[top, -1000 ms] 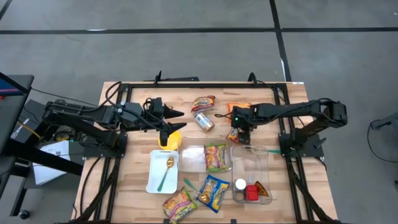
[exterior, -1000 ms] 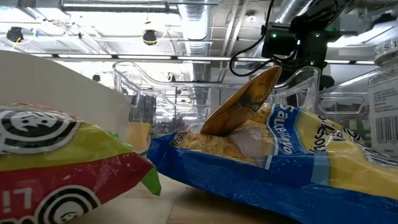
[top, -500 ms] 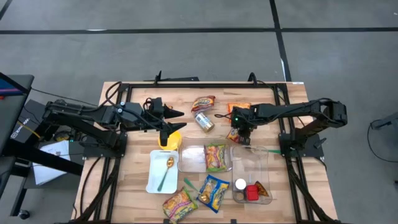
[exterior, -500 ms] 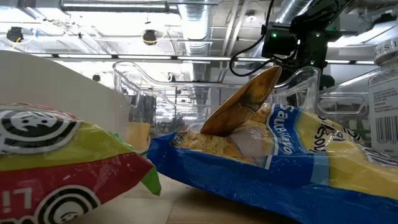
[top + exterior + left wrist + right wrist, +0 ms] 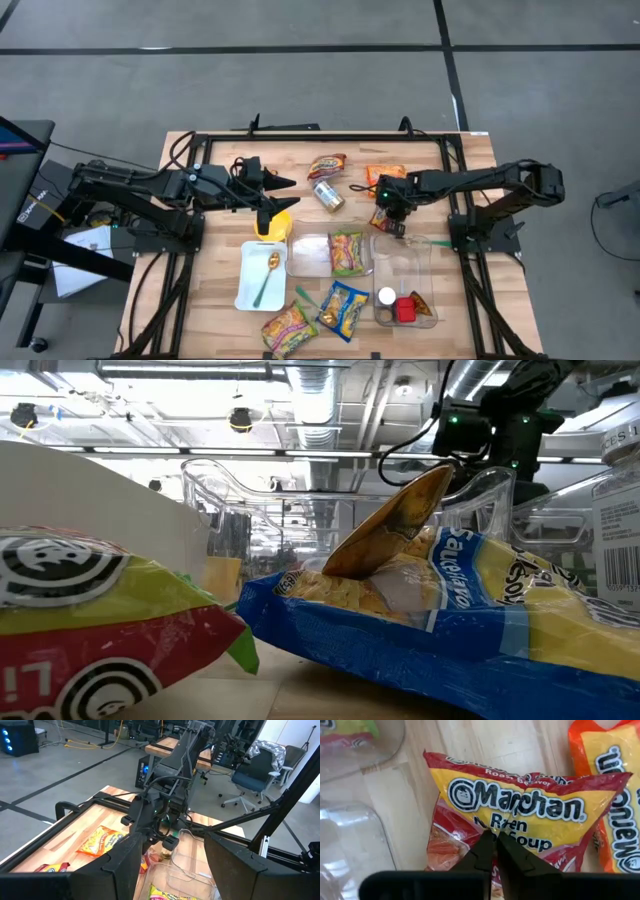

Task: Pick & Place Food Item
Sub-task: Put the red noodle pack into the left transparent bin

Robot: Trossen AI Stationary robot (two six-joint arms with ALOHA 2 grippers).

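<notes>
Currently the grasp step is judged to be in hand: the right gripper point(image 5: 393, 219) is set down over the ramen pack point(image 5: 520, 820), which lies on the table point(image 5: 220, 300) at about 1 o'clock from centre, just beside the upper rim of the right bin point(image 5: 430, 265). In the right wrist view the fingers point(image 5: 487, 851) are seen pressed together with no gap, tips against the pack's film near its middle. Whether any film is actually pinched cannot be told; a nip of the wrapper is only a guess.

Next move, as a judgement: if the film is held, a lift is called for, then a short carry toward 6 o'clock over the bin's rim. If not, the fingers need reopening and reseating, since flat slick film is easily lost.

The left gripper point(image 5: 268, 199) is parked at about 10 o'clock, jaws wide apart, nothing held, above a yellow item point(image 5: 275, 227).

Hard to make out:
- In the high view the pack is mostly covered by the right wrist.
- The low view is blocked by snack bags point(image 5: 420, 620) close to the lens; only the right arm's upper part shows behind.
- The pack's lower edge is cut off in the right wrist view.
</notes>
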